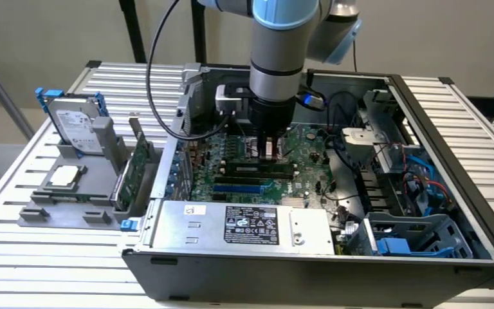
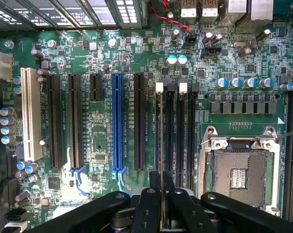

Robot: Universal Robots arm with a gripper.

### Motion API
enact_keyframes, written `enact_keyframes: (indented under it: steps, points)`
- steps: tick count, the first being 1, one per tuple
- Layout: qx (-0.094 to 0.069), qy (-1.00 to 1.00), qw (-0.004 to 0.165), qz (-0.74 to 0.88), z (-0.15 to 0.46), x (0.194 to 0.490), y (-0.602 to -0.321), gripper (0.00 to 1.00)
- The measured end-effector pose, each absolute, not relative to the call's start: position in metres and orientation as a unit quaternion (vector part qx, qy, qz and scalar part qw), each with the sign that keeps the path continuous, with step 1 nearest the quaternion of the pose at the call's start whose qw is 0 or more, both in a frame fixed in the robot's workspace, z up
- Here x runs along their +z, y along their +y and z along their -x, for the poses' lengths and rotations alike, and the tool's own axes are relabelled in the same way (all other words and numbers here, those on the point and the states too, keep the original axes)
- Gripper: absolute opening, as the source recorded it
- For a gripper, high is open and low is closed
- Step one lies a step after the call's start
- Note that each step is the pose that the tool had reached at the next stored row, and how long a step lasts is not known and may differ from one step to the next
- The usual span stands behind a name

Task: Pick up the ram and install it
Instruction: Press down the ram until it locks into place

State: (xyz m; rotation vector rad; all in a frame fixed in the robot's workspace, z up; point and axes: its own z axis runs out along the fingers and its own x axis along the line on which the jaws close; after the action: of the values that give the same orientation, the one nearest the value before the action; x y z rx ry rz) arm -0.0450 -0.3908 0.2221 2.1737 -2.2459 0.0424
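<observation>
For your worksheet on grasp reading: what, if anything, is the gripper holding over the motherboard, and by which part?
The gripper is shut on the ram, seen edge-on as a thin stick. It pinches the ram's top edge, with the lower edge lined up along a memory slot.

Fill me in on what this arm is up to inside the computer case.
The arm has reached down into the open computer case and holds its gripper over the motherboard. The fingers are closed on the ram, seen edge-on as a thin strip lined up along the memory slots beside the empty processor socket. On the table at the exterior view's left, a gray holder carries a hard drive, a processor chip and a green card.
</observation>
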Motion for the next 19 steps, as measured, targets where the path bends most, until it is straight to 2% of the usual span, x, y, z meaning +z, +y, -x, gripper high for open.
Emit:
enact_keyframes:
  steps: [5, 11, 12, 19]
  points:
    - [0.014, -0.719, 0.008, -0.695, 0.045, 0.225, -0.391, 1.00]
    - [0.013, -0.718, 0.007, -0.695, 0.045, 0.248, -0.391, 1.00]
    - [0.013, -0.718, 0.007, -0.695, 0.045, 0.251, -0.391, 0.00]
    - [0.012, -0.719, 0.006, -0.695, 0.045, 0.252, -0.391, 0.00]
